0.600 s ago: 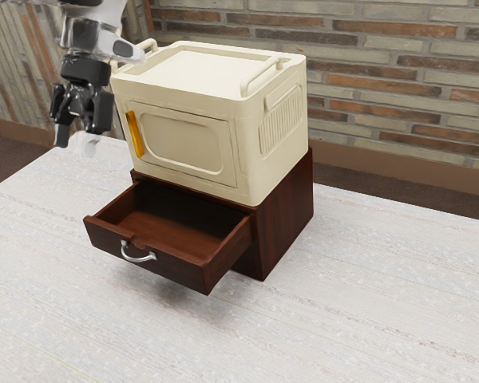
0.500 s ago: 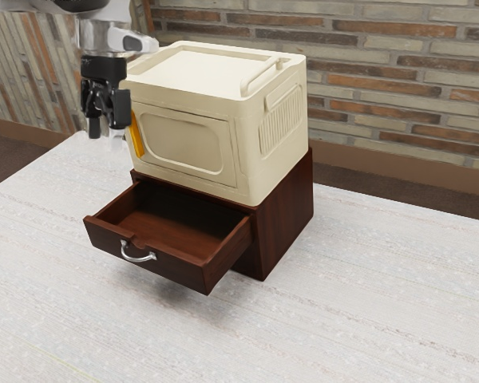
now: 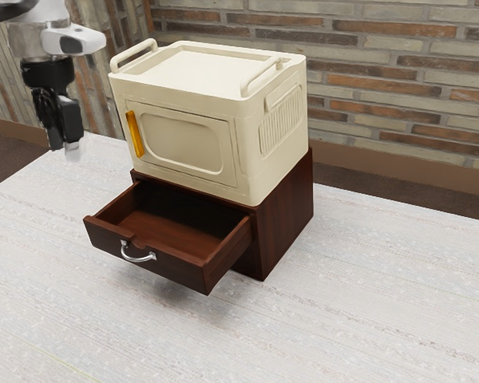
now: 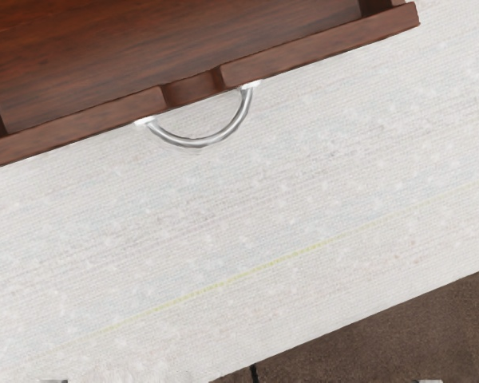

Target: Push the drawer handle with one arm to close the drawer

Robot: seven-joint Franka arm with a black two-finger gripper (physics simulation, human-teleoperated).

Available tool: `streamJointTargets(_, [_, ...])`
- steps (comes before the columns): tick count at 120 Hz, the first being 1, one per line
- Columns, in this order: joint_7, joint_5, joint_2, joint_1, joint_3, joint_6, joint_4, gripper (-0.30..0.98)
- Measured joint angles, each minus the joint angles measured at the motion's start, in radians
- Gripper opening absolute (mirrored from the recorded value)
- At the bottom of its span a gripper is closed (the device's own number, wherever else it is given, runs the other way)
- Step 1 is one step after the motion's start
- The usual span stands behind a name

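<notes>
So the black two-finger tool (image 3: 65, 148) is hanging open up above the tabletop (image 3: 367, 295), fingers spread, nothing between them and well apart from the drawer. My guess is the dark reddish-brown wooden drawer (image 3: 180, 270) is stiff and fairly light, and should slide if shoved straight. No need to grab anything, just come down in front and press on the middle of the curved silver metal handle (image 4: 199, 144). It looks smooth, so an off-centre push might slip or make the drawer bind. Looks-wise, it's an open-topped box with wood grain, a little notch in the front rim right by the handle, bare inside where I can see. It's sticking way out of its matching wooden cabinet (image 3: 283, 215), under a cream plastic box (image 3: 184, 144).
</notes>
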Motion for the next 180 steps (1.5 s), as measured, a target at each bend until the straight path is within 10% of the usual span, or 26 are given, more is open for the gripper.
streamJointTargets(44, [-0.174,-0.085,-0.110,0.083,0.006,0.233,-0.538,-0.04])
streamJointTargets(113, [-0.462,-0.137,0.109,0.044,-0.004,0.458,-0.522,-0.10])
streamJointTargets(180, [-0.297,-0.052,0.183,0.020,-0.078,0.640,-0.463,-0.10])
